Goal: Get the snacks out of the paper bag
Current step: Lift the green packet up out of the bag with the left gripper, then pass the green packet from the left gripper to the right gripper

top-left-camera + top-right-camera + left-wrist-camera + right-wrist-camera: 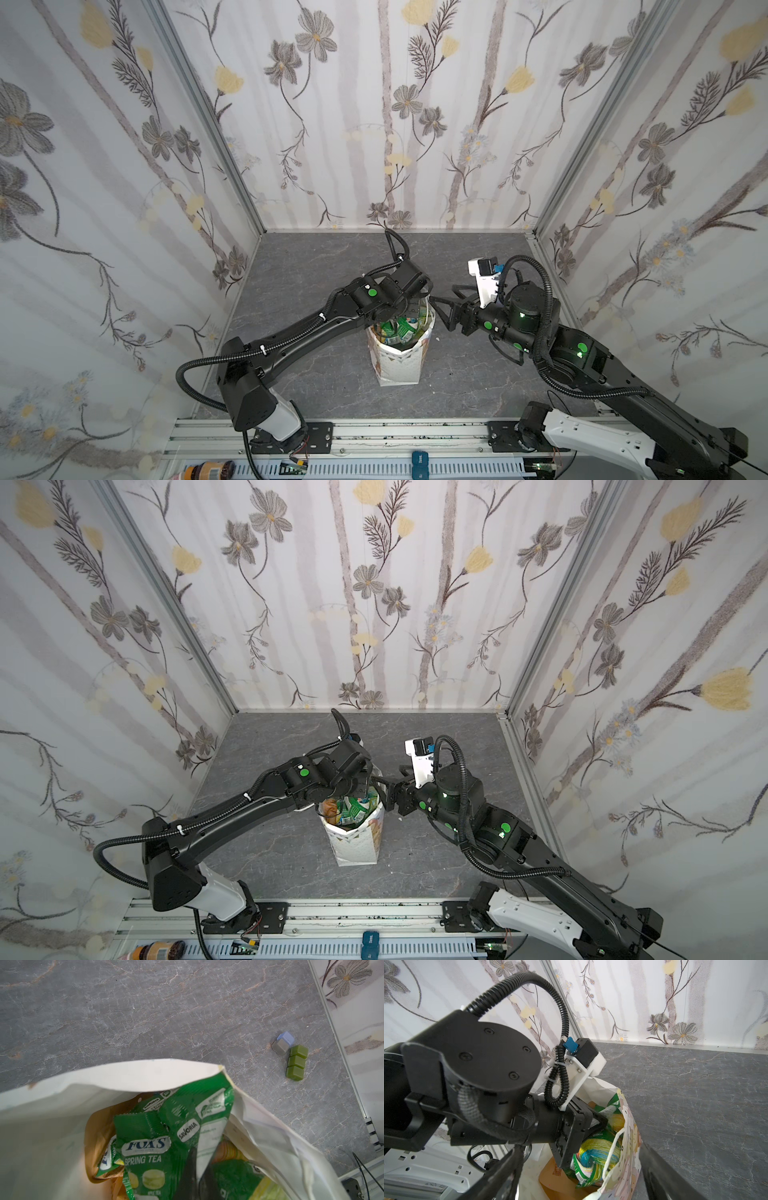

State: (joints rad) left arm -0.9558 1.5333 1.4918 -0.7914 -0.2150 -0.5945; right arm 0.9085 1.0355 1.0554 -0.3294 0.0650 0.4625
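Two arms meet at a white paper bag (pixel 399 365) standing upright near the middle of the grey counter (pixel 311 266), mouth open. Several snacks (pixel 349 808) sit inside it, reaching almost to the rim.

The left end effector (pixel 199 1159) is down inside the mouth. Its dark fingers (pixel 187 1172) are together, clamped on the edge of a green packet (pixel 199 1109) marked SAVORIA, whose pale back panel runs down between them. Touching that one, a second green packet (pixel 145 1147) reads FOX'S SPRING TEA. Next to it a tan pouch (pixel 97 1136) leans on the bag's inner wall. The right wrist view adds a crinkled yellow and blue packet (pixel 596 1147) under the white cord handle (pixel 609 1151).

The right end effector (pixel 436 308) is outside the bag, on its right in both top views, about level with the rim. Its fingers are apart and hold nothing. Cannot tell if a fingertip touches the paper.

Five small cubes lie on the counter, apart from the bag and near the side wall. Three green cubes (pixel 296 1062) form a touching row, and a pair of cubes, one grey and one blue, touches the row's end.
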